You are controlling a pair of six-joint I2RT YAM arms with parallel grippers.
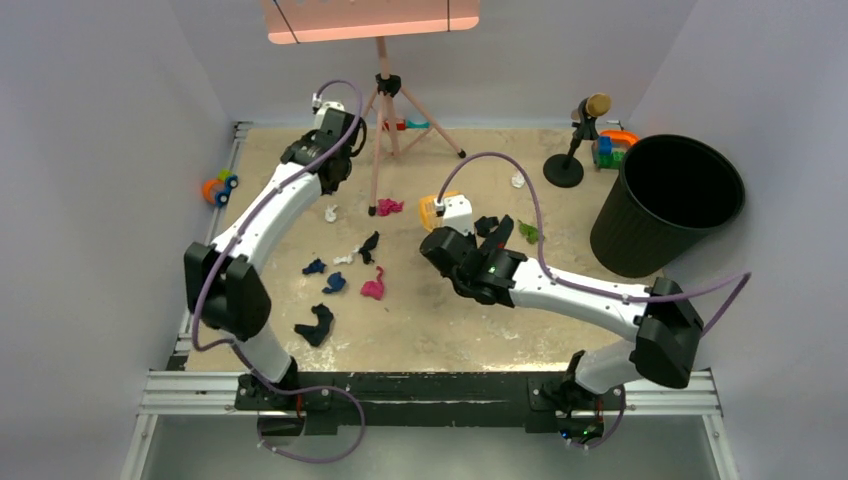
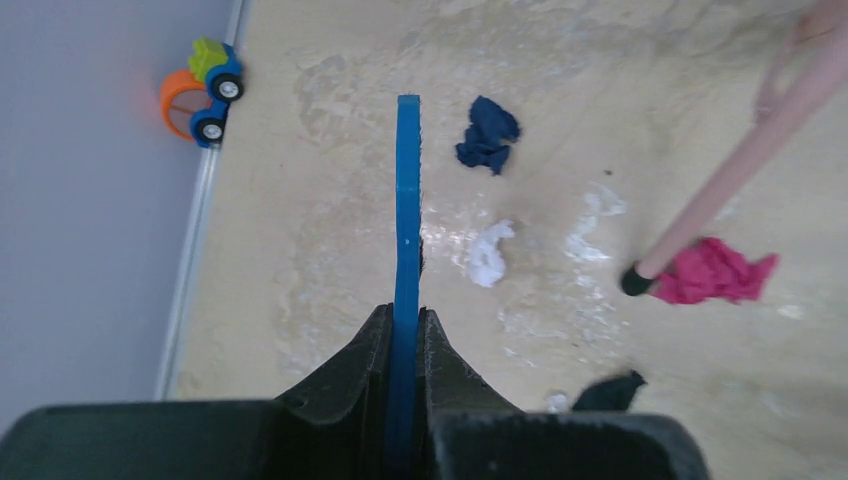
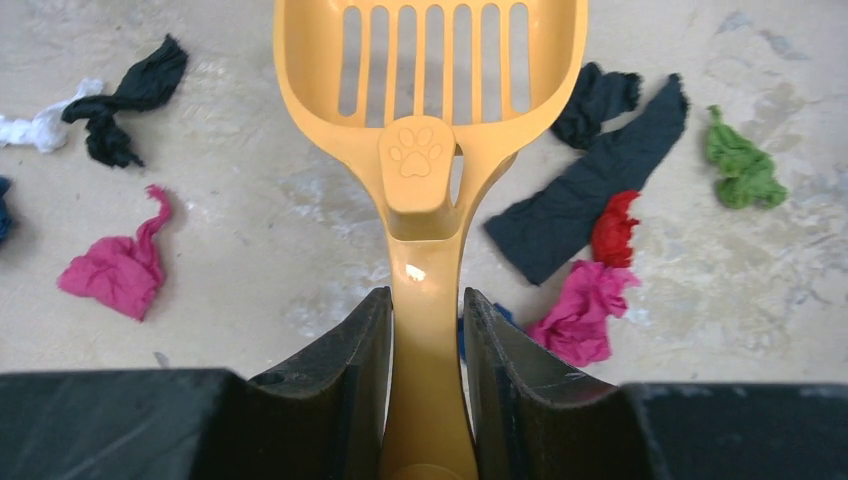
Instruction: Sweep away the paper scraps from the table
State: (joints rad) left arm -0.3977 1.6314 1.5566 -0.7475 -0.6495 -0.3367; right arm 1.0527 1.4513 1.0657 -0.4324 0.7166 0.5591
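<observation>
Paper scraps lie across the beige table (image 1: 430, 330): a black wad (image 1: 316, 325), pink ones (image 1: 375, 287) (image 1: 388, 207), blue (image 1: 334, 283), white (image 1: 331, 212) and green (image 1: 527, 232). My left gripper (image 1: 325, 165) (image 2: 405, 310) is shut on the blue brush (image 2: 407, 200), seen edge-on, with a white scrap (image 2: 488, 253) and a dark blue scrap (image 2: 488, 133) just right of it. My right gripper (image 1: 462, 255) (image 3: 427, 292) is shut on the handle of the yellow dustpan (image 3: 430, 90) (image 1: 430, 210). Pink (image 3: 580, 310), red (image 3: 615, 225) and dark blue (image 3: 590, 200) scraps lie right of the pan.
A black round bin (image 1: 665, 205) stands at the right edge. A pink tripod (image 1: 385, 120) stands at the back; one of its legs (image 2: 740, 160) ends by a pink scrap (image 2: 715, 272). A toy car (image 1: 218, 187) (image 2: 205, 90) sits by the left rail. A black stand (image 1: 575, 140) is at back right.
</observation>
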